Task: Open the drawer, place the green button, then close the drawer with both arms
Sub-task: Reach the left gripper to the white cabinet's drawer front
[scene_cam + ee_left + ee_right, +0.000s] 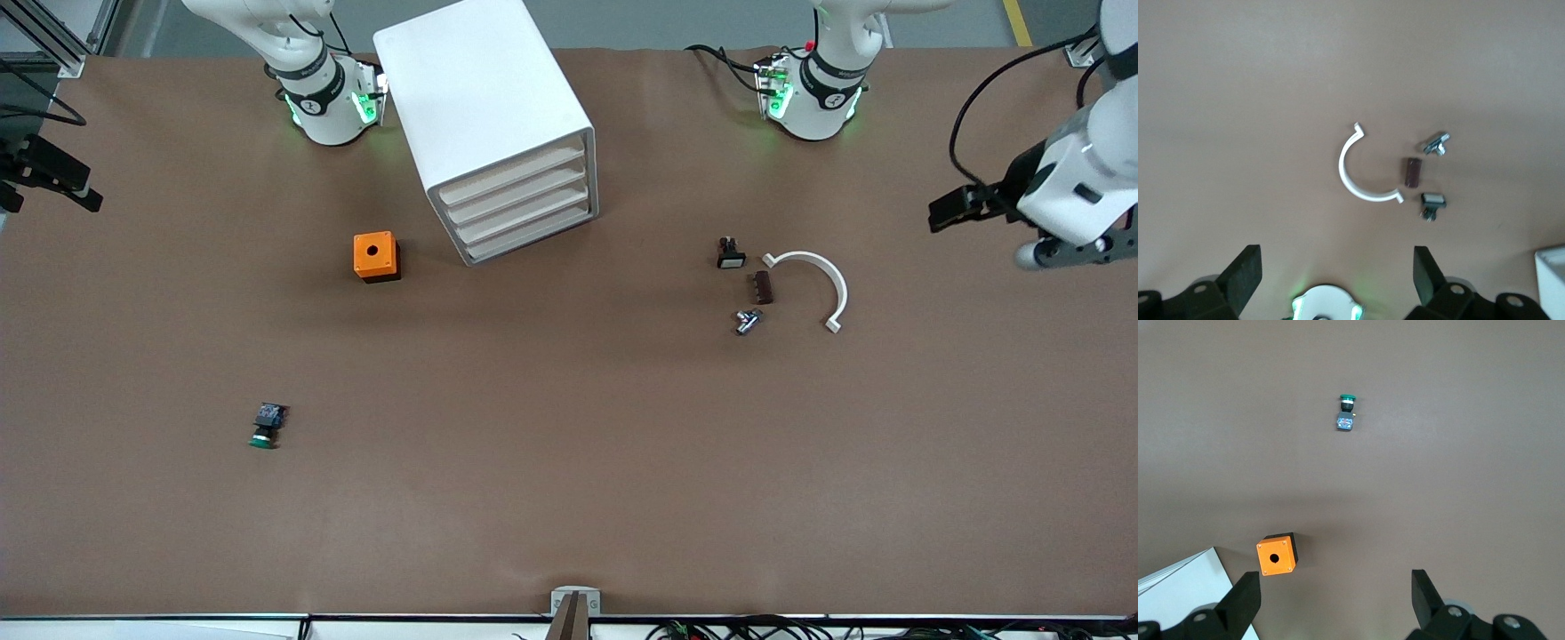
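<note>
The white cabinet (484,107) stands near the right arm's base, its four alike drawers (523,211) all shut. The button (267,425), green cap and dark body, lies on the table toward the right arm's end, nearer the front camera than the orange cube; it also shows in the right wrist view (1347,412). My right gripper (76,191) hangs open and empty over the right arm's end of the table, fingers wide apart in its wrist view (1335,593). My left gripper (944,212) hangs open and empty over the left arm's end (1336,267).
An orange cube with a round hole (376,256) sits beside the cabinet. Toward the left arm's end lie a black part with a white face (730,253), a brown piece (763,287), a metal piece (747,321) and a white arc (813,280).
</note>
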You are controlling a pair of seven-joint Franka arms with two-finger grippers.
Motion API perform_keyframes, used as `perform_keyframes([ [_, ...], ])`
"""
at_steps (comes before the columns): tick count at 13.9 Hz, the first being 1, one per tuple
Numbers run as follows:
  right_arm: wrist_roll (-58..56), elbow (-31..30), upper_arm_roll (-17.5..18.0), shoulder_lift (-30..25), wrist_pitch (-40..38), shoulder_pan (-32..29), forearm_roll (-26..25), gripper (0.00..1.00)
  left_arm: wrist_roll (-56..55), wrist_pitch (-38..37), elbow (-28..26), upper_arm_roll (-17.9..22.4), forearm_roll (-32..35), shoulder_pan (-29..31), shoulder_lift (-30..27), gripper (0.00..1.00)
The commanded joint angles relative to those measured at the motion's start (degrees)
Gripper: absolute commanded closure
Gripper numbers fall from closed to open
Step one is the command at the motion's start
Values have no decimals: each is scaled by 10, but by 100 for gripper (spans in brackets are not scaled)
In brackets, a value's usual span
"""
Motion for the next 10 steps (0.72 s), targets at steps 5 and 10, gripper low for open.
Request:
perform_keyframes([
  [5, -3, 2, 4, -10, 0, -11, 6, 0, -254, 93, -2, -94, -24, -10, 108, 0],
  [10, -3, 15, 4, -2, 1, -16, 5, 0, -450, 155, 43, -109, -38, -73, 230, 0],
])
